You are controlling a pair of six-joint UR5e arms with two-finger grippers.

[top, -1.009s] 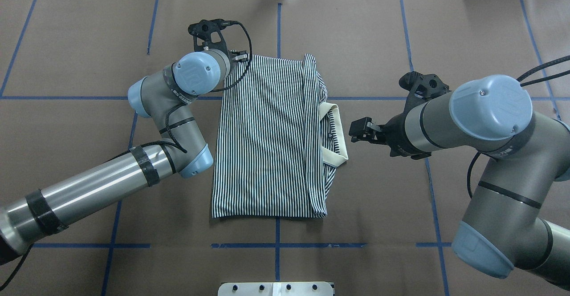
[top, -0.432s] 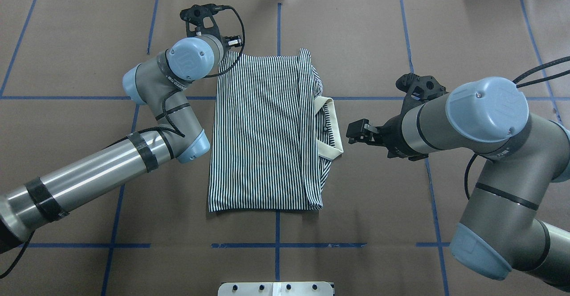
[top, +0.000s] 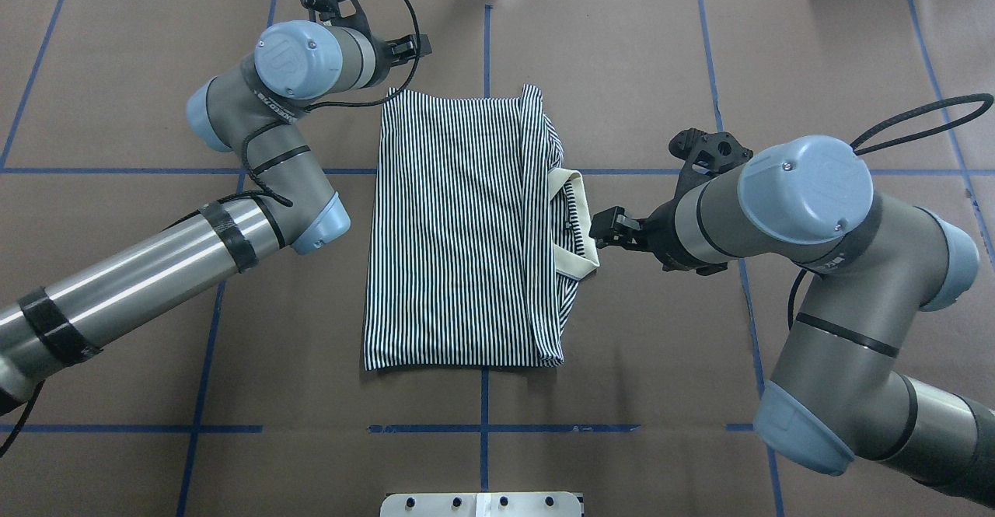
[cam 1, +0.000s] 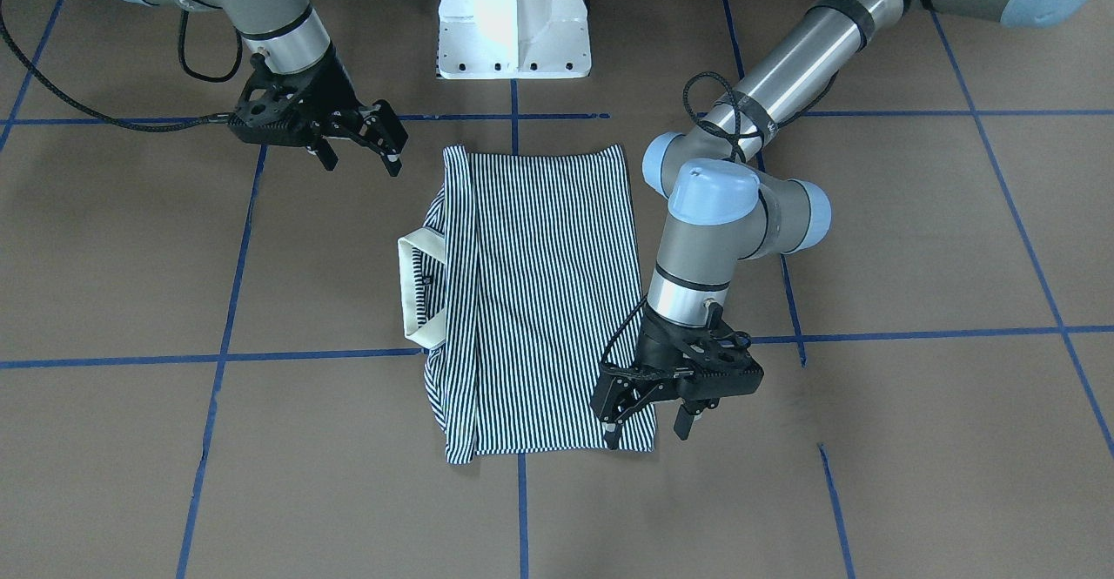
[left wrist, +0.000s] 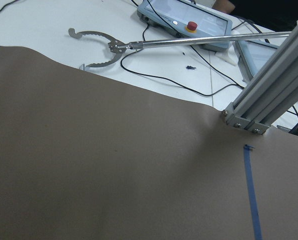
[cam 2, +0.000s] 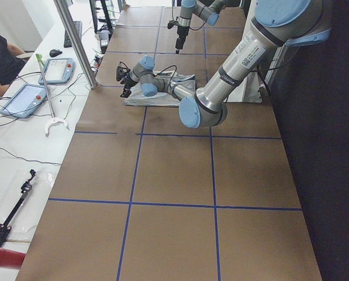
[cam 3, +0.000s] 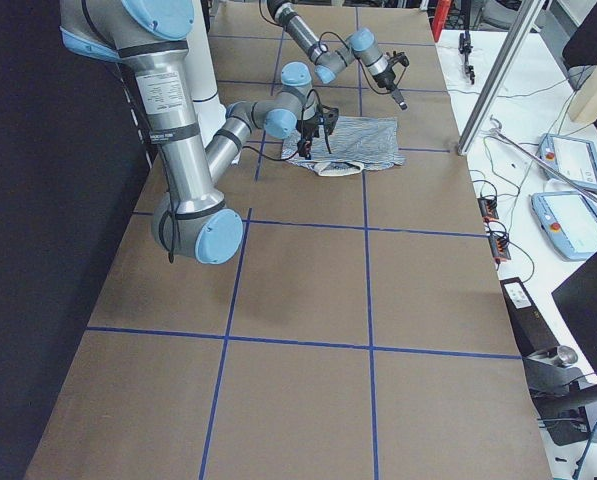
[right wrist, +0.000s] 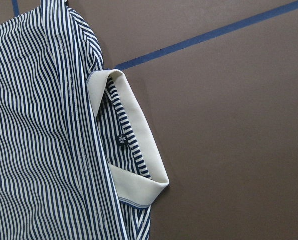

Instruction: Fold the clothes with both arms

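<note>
The clothes are one navy-and-white striped polo shirt [top: 459, 229], folded into a long rectangle and lying flat at mid-table. Its cream collar [top: 579, 225] sticks out on the robot's right side, and the right wrist view shows the collar [right wrist: 134, 150] close up. My left gripper [cam 1: 646, 429] is open above the shirt's far corner on the robot's left; the overhead view shows all of this left gripper [top: 400, 50]. The left wrist view shows brown paper with a blue tape line, and the things beyond the table's far edge. My right gripper [cam 1: 361, 161] is open and holds nothing. In the overhead view the right gripper [top: 605, 229] sits just beside the collar.
Brown paper with blue tape lines [top: 483, 427] covers the table. The white pedestal base [cam 1: 513, 22] stands on the robot's side. An aluminium post [left wrist: 263, 105] stands at the far edge. Beyond it lie teach pendants [left wrist: 188, 20], cables and a grabber tool [left wrist: 104, 45].
The shirt slid a little toward the far left while the left gripper held its corner. That gripper has since moved off toward the far edge. The right gripper has edged in toward the collar.
</note>
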